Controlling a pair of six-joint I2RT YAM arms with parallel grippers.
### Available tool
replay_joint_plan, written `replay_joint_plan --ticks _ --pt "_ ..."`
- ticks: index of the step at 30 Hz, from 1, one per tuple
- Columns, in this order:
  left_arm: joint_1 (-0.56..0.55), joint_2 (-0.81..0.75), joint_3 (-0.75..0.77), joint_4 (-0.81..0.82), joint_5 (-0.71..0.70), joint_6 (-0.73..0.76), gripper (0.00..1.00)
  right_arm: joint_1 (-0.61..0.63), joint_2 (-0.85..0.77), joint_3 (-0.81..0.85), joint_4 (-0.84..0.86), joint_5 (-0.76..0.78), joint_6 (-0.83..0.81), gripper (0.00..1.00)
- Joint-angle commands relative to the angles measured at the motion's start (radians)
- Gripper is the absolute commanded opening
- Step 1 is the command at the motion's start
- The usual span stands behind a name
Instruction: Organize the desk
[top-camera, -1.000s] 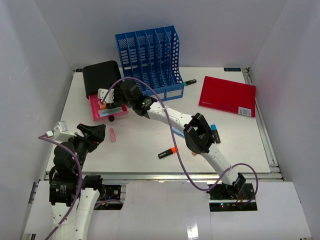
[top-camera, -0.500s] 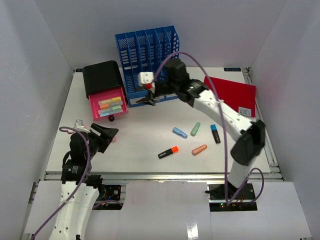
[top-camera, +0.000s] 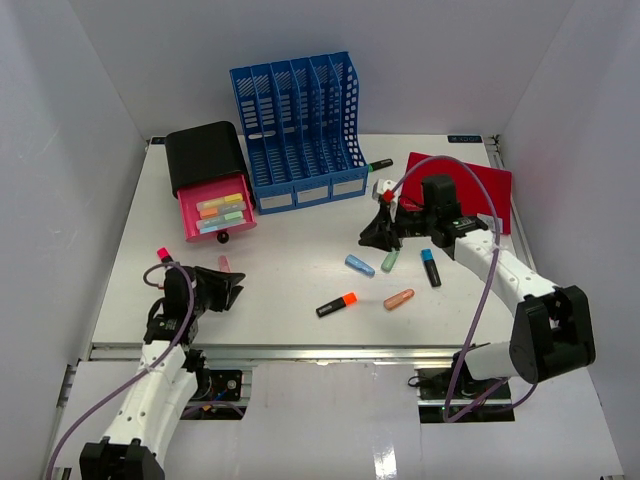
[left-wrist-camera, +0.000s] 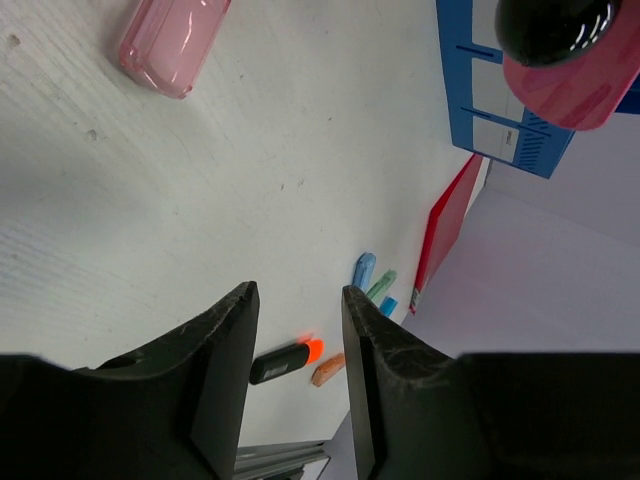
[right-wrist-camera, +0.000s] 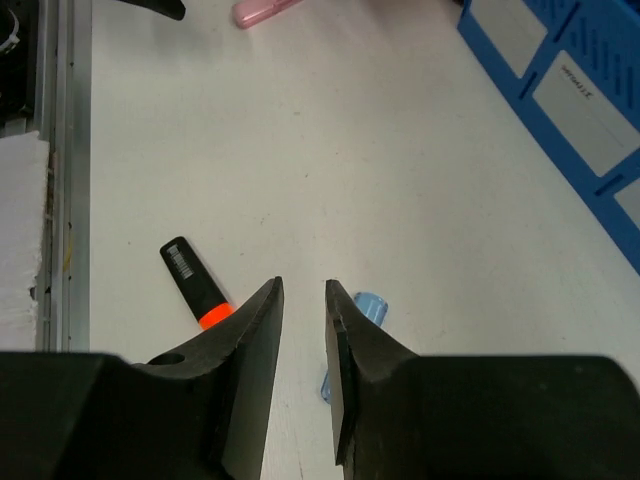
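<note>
Desk (top-camera: 300, 235), wide and white, is filling the overhead view, with a silver rail running along its near edge and the two arms reaching over it.

At the back left, a black drawer unit (top-camera: 205, 155) is standing with its pink drawer (top-camera: 215, 215) pulled open. Pastel highlighters are already lying inside, so it is probably serving as the collecting place. A blue file rack (top-camera: 300, 120) is standing beside it, and a red folder (top-camera: 470, 190) is lying flat at the back right.

Loose pens are lying across the middle: a blue highlighter (top-camera: 359, 265), a green highlighter (top-camera: 390, 259), a dark pen with a blue cap (top-camera: 430, 268), a salmon highlighter (top-camera: 398, 299) and a black marker with an orange cap (top-camera: 337, 304).

The left gripper (top-camera: 228, 290) is hovering low just beside a pink highlighter (top-camera: 224, 268), likely its target. Its fingers (left-wrist-camera: 225, 370) are standing apart, grasping nothing.

The right gripper (top-camera: 372, 238) is hovering near the blue highlighter. Its fingers (right-wrist-camera: 255, 350) are showing a narrow gap and holding nothing.

One right finger is covering part of the blue highlighter in the wrist view. The drawer's black knob is blurred and cut off in the left wrist view. A green-tipped marker (top-camera: 378, 164) is partly hiding behind the rack. How many pens the drawer is holding is hard to count.
</note>
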Motion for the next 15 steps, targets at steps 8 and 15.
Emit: replay_joint_plan --ticks 8,15 --pt "0.003 0.184 -0.079 0.372 -0.156 -0.123 0.36 -0.1 -0.112 -0.046 0.151 -0.152 0.071 0.28" --pt "0.003 0.303 -0.089 0.572 -0.287 -0.145 0.31 -0.102 -0.108 -0.054 0.152 -0.179 0.068 0.27"
